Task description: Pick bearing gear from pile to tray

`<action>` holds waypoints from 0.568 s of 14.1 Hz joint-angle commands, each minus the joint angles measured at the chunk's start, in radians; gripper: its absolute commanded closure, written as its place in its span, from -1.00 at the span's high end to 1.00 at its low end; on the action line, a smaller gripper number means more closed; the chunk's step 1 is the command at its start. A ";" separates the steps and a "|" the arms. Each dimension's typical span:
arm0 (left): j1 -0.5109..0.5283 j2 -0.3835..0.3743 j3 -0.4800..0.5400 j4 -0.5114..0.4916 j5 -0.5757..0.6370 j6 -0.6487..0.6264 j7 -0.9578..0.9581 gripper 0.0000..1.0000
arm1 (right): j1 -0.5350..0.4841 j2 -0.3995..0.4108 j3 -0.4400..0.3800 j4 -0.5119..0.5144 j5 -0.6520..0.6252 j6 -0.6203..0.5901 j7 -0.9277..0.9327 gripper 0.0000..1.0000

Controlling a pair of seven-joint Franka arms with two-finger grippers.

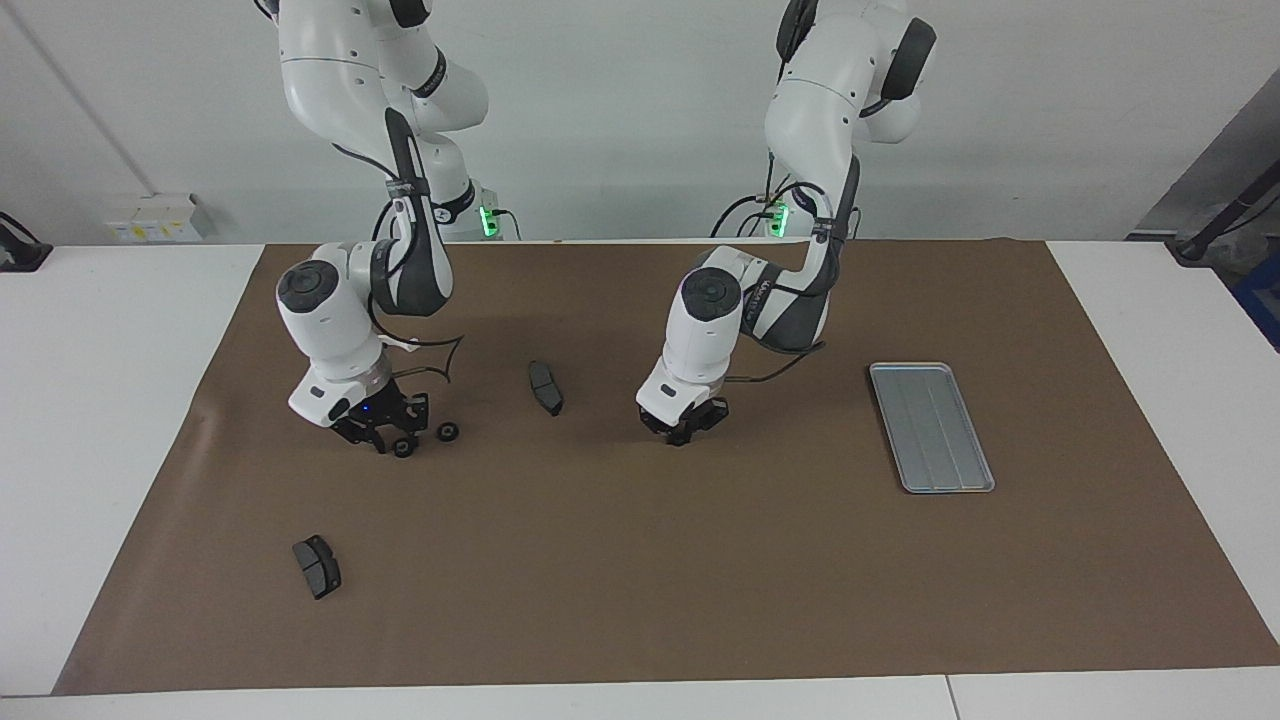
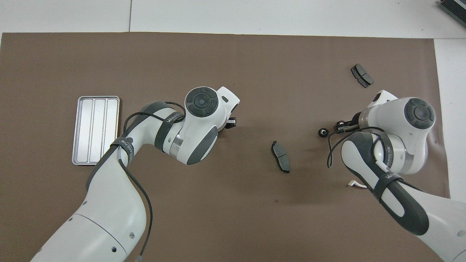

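Brown mat covers the table. Silver grooved tray sits at the left arm's end, nothing in it. Left gripper is down on the mat mid-table, fingers pinched together around a small black round piece that is barely visible. Right gripper is low at the right arm's end, fingers narrow around 1 black round piece; grip cannot be told. 1 more bearing gear lies just beside it. 2 brake pads: 1 between the grippers, 1 farther from the robots.

White arms, grey joints, black cables
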 commanded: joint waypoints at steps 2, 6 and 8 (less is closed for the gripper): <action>-0.017 -0.003 0.015 -0.016 0.021 0.023 -0.015 -1.00 | -0.002 -0.015 -0.002 -0.030 0.045 0.027 -0.011 0.06; 0.011 -0.008 0.022 0.045 0.018 -0.057 -0.006 -1.00 | -0.002 -0.015 -0.002 -0.030 0.045 0.027 -0.004 -0.40; 0.112 -0.026 0.022 0.061 0.022 -0.100 0.027 -1.00 | 0.000 -0.015 0.000 -0.027 0.045 0.027 -0.001 -1.00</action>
